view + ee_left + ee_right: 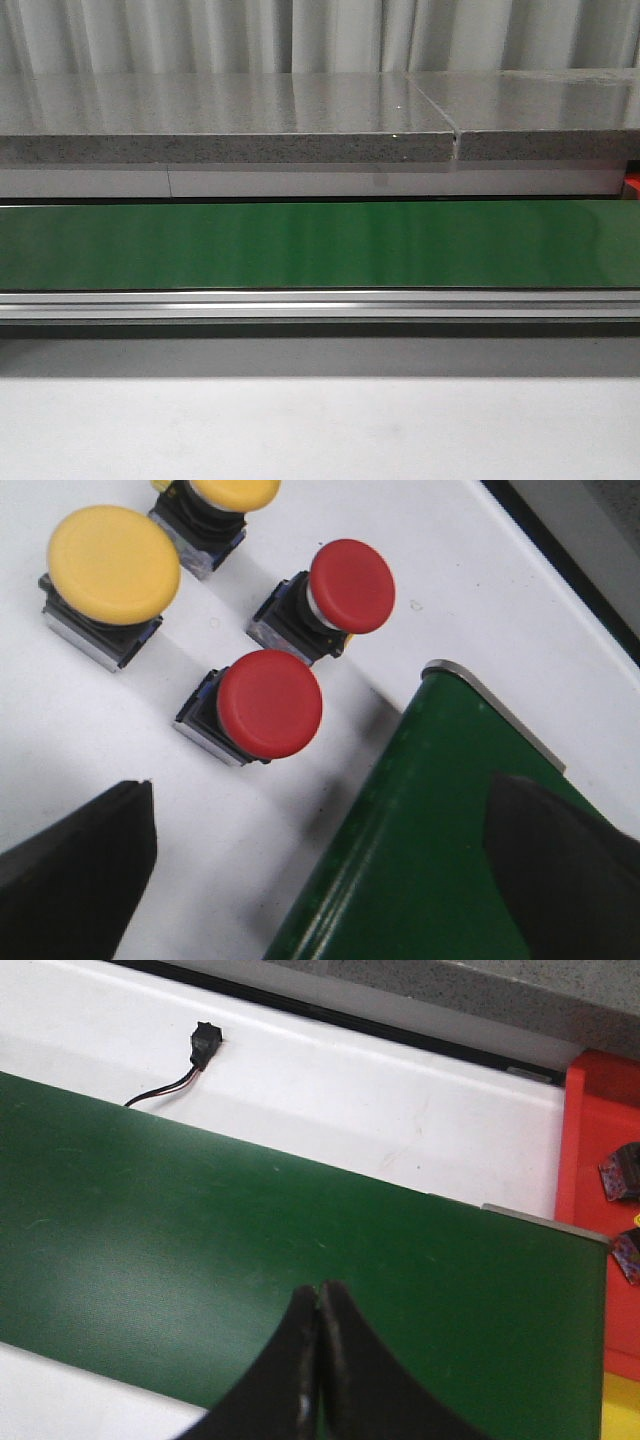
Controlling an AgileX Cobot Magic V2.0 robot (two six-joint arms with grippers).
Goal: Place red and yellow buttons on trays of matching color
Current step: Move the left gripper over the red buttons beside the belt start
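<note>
Desk (320,430): I see white surface along the near side in the front view, with neither arm in that view.
Belt (320,245): green, runs side to side across the desk between two metal rails; nothing rides on it in the front view.
Red tray (598,1160): in the right wrist view it sits just past the belt's end, with two small dark button bases showing at its edge. A yellow strip beside it may be the yellow tray; too little shows to say.
Left pincer (320,870): spread wide and empty, one finger over the white desk, the other over the belt's end.
Right pincer (318,1370): fingers pressed together with nothing between them, hanging over the belt.
Yellow buttons (113,565): one stands whole near the desk's edge; a second is cut off beside it.
Red buttons (270,703): two on the desk just beside the belt's end, close together but apart; both stand upright.
Step in hand, as I judge it: take the nearer red button with the left pincer.
How I'd do it well: centre the open fingers on its body below the cap, keep clear of the belt edge and the neighbour, and descend straight before closing.
</note>
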